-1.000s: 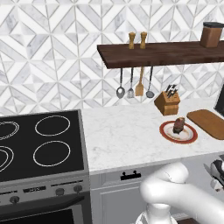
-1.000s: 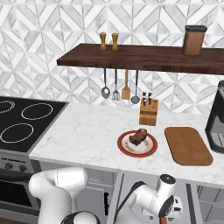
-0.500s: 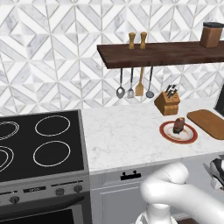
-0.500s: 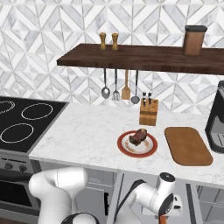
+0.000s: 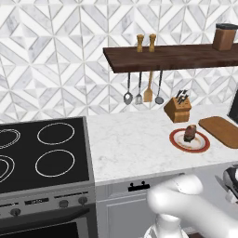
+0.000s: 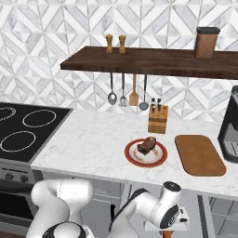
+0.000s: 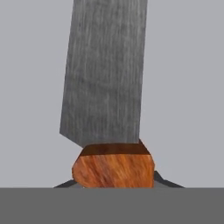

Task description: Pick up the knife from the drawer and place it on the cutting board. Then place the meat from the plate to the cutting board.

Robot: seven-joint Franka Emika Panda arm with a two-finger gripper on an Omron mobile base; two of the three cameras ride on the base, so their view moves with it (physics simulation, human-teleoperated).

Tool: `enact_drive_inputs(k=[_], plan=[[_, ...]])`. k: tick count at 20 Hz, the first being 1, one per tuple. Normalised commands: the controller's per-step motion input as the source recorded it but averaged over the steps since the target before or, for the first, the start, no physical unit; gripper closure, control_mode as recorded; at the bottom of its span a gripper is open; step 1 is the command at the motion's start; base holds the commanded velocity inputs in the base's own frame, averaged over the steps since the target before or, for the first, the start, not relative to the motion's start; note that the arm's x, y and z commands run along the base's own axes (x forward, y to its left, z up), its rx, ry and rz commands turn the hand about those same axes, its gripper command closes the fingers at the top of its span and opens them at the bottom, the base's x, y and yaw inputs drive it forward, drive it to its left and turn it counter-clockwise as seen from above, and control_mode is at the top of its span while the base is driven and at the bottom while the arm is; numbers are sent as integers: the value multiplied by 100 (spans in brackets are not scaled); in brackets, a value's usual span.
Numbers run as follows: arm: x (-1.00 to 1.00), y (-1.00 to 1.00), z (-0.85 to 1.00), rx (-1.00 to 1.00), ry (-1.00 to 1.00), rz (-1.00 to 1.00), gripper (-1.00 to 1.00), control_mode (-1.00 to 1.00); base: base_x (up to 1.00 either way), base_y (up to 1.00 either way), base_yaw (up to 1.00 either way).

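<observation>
The knife (image 7: 105, 74) fills the hand view, a grey blade running up from an orange-brown wooden handle. My gripper (image 7: 113, 184) is shut on that handle, a dark fingertip (image 7: 63, 185) showing at each side. Behind it lies the pale grey drawer (image 7: 188, 87) floor. In the right base view the gripper (image 6: 170, 228) hangs low in front of the cabinets, below the counter edge. On the counter, the meat (image 6: 147, 145) (image 5: 189, 133) rests on the red-rimmed white plate (image 6: 132, 159) (image 5: 175, 139). The bare brown cutting board (image 6: 199, 154) (image 5: 223, 131) lies just right of the plate.
A wooden knife block (image 6: 158, 120) stands behind the plate. Utensils (image 6: 123, 90) hang under the dark wall shelf (image 6: 153, 61). A black appliance (image 6: 230, 130) stands right of the board. The stove (image 5: 37, 153) takes up the left. My white arm (image 6: 139, 209) bends low before the cabinets.
My hand has shifted slightly below the counter edge. The meat, plate and board have not moved.
</observation>
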Motion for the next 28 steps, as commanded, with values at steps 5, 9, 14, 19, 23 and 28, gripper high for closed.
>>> enact_drive_inputs(k=[5, 9, 14, 19, 23, 28], plan=[[-16, 16, 64, 0, 1, 11, 100, -100, 0, 0, 0], [-46, 5, 46, 0, 7, 25, 100, -100, 0, 0, 0], [-54, 1, 66, 0, 11, 26, 100, -100, 0, 0, 0], [-61, -1, 95, 0, 2, 23, 100, -100, 0, 0, 0], [-34, -32, 100, 0, -1, 12, 100, -100, 0, 0, 0], [-6, -38, 100, 0, -6, 4, 100, -100, 0, 0, 0]])
